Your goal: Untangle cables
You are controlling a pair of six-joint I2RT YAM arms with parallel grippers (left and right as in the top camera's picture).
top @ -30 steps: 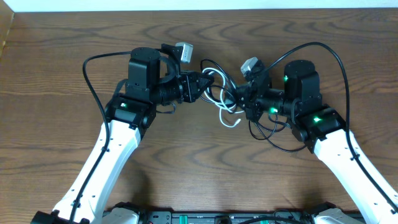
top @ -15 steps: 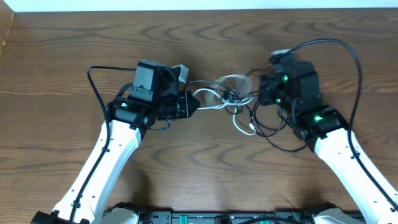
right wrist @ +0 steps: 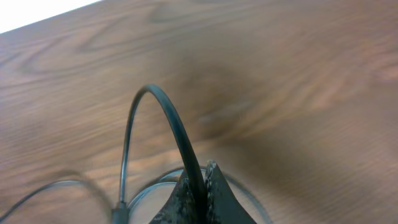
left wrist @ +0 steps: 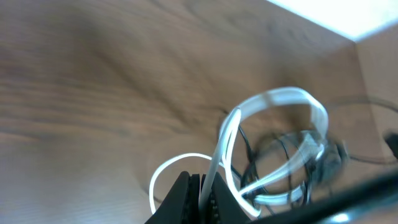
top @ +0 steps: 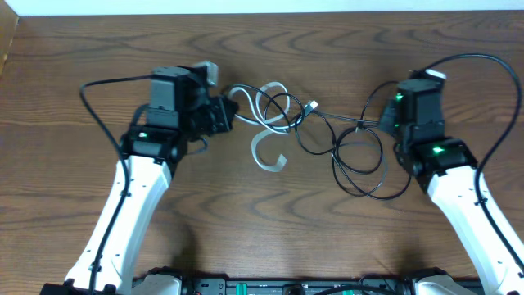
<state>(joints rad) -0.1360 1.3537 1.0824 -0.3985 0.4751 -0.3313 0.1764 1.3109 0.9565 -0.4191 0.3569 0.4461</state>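
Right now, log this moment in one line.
left tool shut on white cable | right tool shut on black cable | loops crossing between the arms | untangle not yet done

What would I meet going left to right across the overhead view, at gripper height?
In order: left gripper → white cable, its main loops → black cable, its coils → right gripper. The two cables cross mid-table, so only their main bulk is ordered.

Motion blur in the left wrist view smears the white cable (left wrist: pixel 280 94) and black cable (left wrist: pixel 247 148) together in the farther bundle, so their crossings there are unreadable. Picture edges crop the left gripper (left wrist: pixel 200 185) and right gripper (right wrist: pixel 199 179) at the bottom.
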